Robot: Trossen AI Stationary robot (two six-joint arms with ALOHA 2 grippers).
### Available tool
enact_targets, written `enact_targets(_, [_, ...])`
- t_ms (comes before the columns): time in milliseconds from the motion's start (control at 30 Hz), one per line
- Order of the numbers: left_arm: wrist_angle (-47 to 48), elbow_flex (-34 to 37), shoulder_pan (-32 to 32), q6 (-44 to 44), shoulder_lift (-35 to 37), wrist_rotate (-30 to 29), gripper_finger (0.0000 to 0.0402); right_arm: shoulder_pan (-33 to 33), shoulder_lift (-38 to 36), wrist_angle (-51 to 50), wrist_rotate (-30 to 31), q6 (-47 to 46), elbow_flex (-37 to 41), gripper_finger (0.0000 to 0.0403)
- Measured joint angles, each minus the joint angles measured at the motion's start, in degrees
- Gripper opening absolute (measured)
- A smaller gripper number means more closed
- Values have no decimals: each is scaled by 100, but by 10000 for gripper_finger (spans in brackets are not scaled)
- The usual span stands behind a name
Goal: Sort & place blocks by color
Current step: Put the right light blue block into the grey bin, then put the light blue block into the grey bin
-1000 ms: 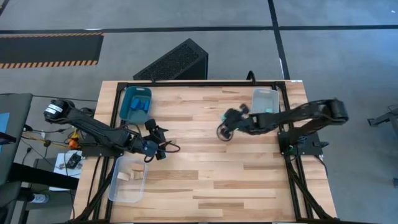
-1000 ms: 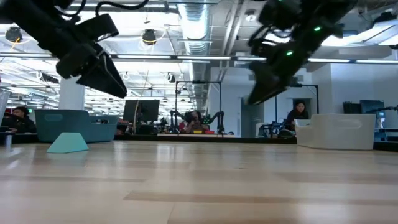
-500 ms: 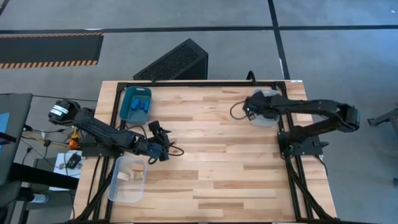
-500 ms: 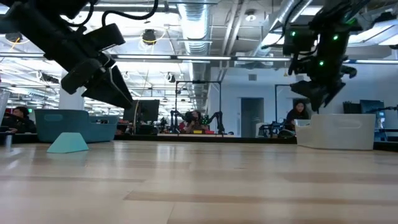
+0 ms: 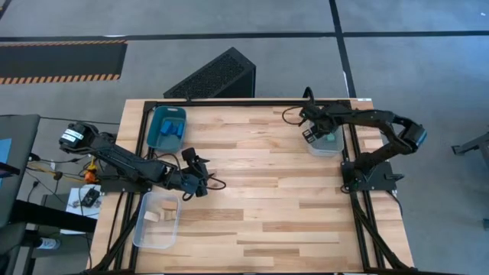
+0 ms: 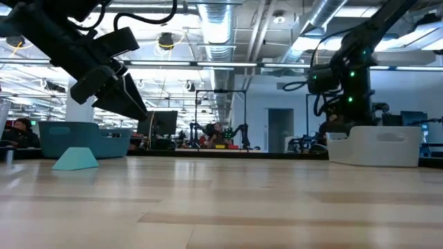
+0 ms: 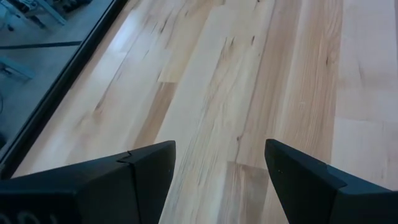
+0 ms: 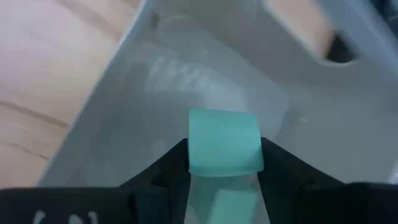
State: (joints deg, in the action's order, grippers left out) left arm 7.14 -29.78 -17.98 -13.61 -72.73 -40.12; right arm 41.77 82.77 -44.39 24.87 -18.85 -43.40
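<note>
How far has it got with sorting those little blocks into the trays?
Mostly done, it seems. Dark blue blocks sit in the blue tray, and wooden blocks in the clear tray. The right gripper holds a turquoise block over the pale tray. Left: one turquoise piece lies on the table. The left gripper hangs open.

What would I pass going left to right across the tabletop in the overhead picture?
Clear plastic tray with pale wooden blocks → blue plastic tray → open left gripper → right gripper holding a light turquoise block over the clear plastic tray.
</note>
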Motion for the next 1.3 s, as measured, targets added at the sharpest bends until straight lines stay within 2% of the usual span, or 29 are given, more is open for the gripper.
enact_targets(300, [120, 0, 0, -159, 0, 2, 238, 171, 259, 189, -16, 157, 2, 208])
enact_targets(567, [120, 0, 0, -161, 0, -16, 238, 145, -201, 167, 87, 223, 2, 238])
enact_targets(667, [120, 0, -4, -162, 0, -221, 238, -9, -499, 204, 85, 181, 2, 239])
enact_targets(867, [332, 0, -9, -167, 248, -476, 238, -1087, -953, 1068, 38, 4, 2, 239])
enact_targets(1133, [502, 15, -9, -360, 581, -776, 238, -2974, -777, 2790, 49, -263, 2, 240])
enact_targets(1300, [-634, 540, -9, 131, 579, -732, 238, -3812, -244, 4418, 52, -215, 0, 240])
